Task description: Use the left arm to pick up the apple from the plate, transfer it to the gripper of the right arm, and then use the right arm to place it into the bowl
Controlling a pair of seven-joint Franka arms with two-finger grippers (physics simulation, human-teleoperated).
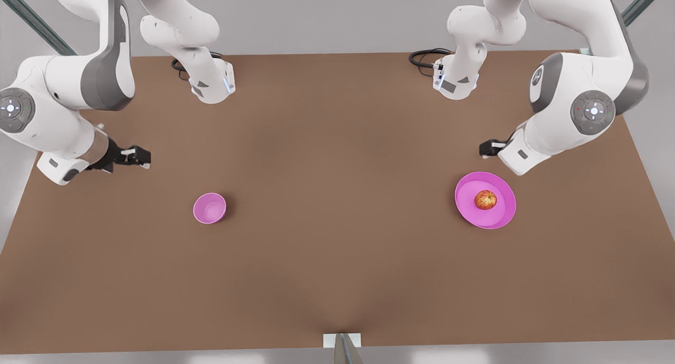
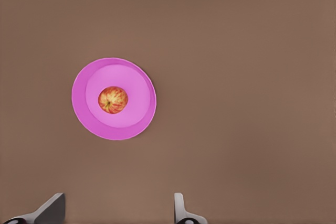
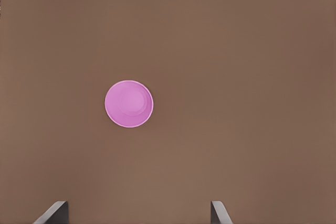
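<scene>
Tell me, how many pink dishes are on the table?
2. The small bowl sits empty toward the front view's left. The wide plate lies toward the front view's right, with the apple on it.

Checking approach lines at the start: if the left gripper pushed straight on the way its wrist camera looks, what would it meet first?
Probably bare table. The left gripper, fingers apart, points at brown surface beside the plate holding the apple, not at them; depth is unclear.
</scene>
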